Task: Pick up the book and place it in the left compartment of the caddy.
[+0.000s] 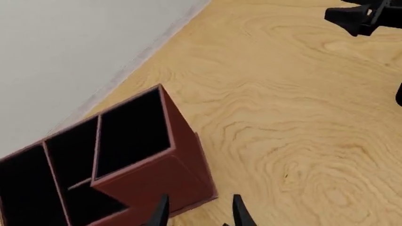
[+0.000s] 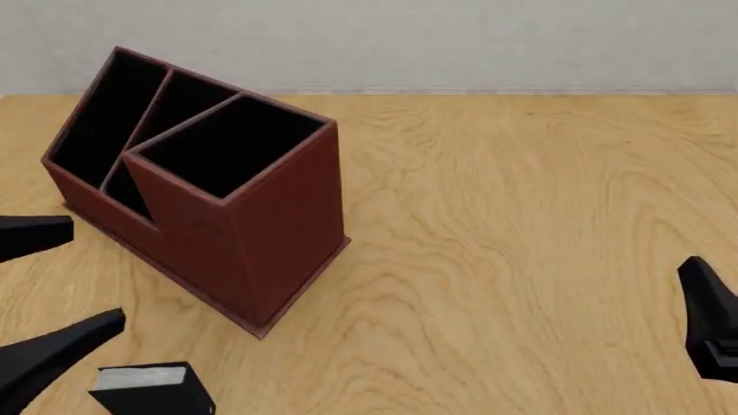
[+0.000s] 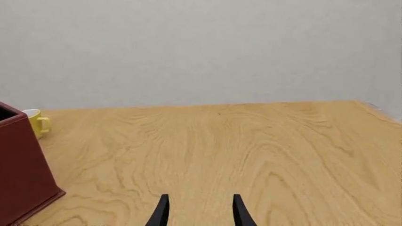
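Note:
The dark red-brown caddy (image 2: pixel 248 233) stands at an angle on the left of the table, its taller end nearest me. Its left compartment (image 2: pixel 102 121) is the narrow black slot on the far left side, and appears empty. The small black book (image 2: pixel 155 391) rests on the table at the front left, page edge up, in front of the caddy. My left gripper (image 2: pixel 47 290) is open beside the caddy's left end, and the book is just right of its lower finger. The left wrist view shows the caddy (image 1: pixel 163 183) close ahead of the open left gripper (image 1: pixel 199 213). My right gripper (image 3: pixel 199 212) is open and empty over bare wood.
A yellow mug (image 3: pixel 36 122) stands behind the caddy (image 3: pixel 19 174) near the back wall. The right arm (image 1: pixel 359 16) shows across the table in the left wrist view, and one of its fingers (image 2: pixel 709 322) sits at the right edge of the front view.

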